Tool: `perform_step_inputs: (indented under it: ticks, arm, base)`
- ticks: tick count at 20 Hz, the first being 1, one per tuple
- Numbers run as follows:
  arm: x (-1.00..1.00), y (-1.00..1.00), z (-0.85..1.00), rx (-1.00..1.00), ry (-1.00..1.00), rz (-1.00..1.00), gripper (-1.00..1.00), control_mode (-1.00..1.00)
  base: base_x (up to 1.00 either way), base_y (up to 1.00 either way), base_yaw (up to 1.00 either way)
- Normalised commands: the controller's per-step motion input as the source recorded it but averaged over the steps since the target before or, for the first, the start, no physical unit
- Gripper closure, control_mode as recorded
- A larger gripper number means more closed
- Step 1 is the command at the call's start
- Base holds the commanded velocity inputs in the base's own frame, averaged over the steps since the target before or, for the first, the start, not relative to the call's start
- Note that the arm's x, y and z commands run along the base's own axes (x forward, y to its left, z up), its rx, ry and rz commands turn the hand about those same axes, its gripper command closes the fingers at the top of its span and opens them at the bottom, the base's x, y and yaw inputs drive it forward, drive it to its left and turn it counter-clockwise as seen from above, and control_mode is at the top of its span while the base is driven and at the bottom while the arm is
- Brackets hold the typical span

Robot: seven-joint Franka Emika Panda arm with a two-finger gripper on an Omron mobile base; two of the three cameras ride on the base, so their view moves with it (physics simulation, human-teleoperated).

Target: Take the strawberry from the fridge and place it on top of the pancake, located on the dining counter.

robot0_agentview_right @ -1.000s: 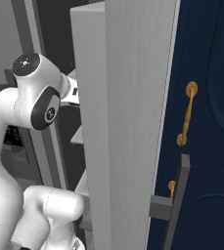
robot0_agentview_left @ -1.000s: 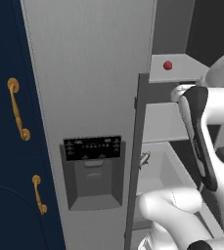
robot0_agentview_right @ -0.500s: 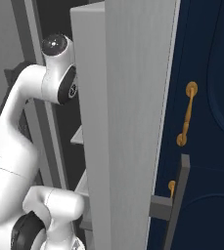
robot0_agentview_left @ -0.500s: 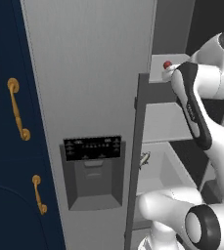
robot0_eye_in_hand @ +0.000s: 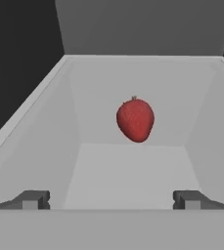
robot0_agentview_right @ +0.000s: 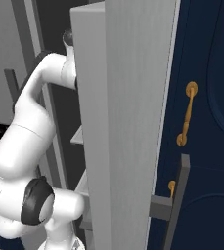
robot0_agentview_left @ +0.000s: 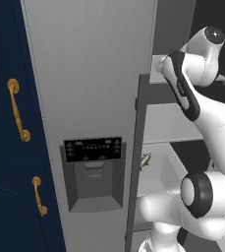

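Here, in the left base view, my arm reaches from lower right into the open fridge (robot0_agentview_left: 94,74) at upper right. In the hand view the strawberry (robot0_eye_in_hand: 135,119) sits centre frame; my gripper (robot0_eye_in_hand: 111,199) is spread wide, holding nothing

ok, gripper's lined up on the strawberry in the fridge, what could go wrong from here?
1. The strawberry is small and rounded against the wide-open gripper, so it could roll or squirt out as the jaws close.
2. It lies in a walled fridge compartment; the fingers may clip the side walls or floor going in.
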Motion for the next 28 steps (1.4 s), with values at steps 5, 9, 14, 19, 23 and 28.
perform_step_inputs:
  ticks: [5,9,14,19,23,28]
  arm:
    - [0.61,-0.19,-0.02,0.00,0.00,0.00,-1.00,-1.00]
    - [0.57,-0.11,-0.11,0.00,0.00,0.00,-1.00,-1.00]
    - [0.52,0.00,-0.22,0.00,0.00,0.00,-1.00,-1.00]
    - [0.15,-0.02,-0.19,0.00,0.00,0.00,-1.00,-1.00]
    - [0.00,0.00,-0.34,0.00,0.00,0.00,1.00,-1.00]
    - [-0.36,0.07,-0.04,0.00,-0.10,0.00,1.00,-1.00]
  base:
    - [0.00,0.00,0.00]
    - [0.00,0.00,0.00]
    - [0.00,0.00,0.00]
    - [0.00,0.00,0.00]
    - [0.00,0.00,0.00]
    - [0.00,0.00,0.00]
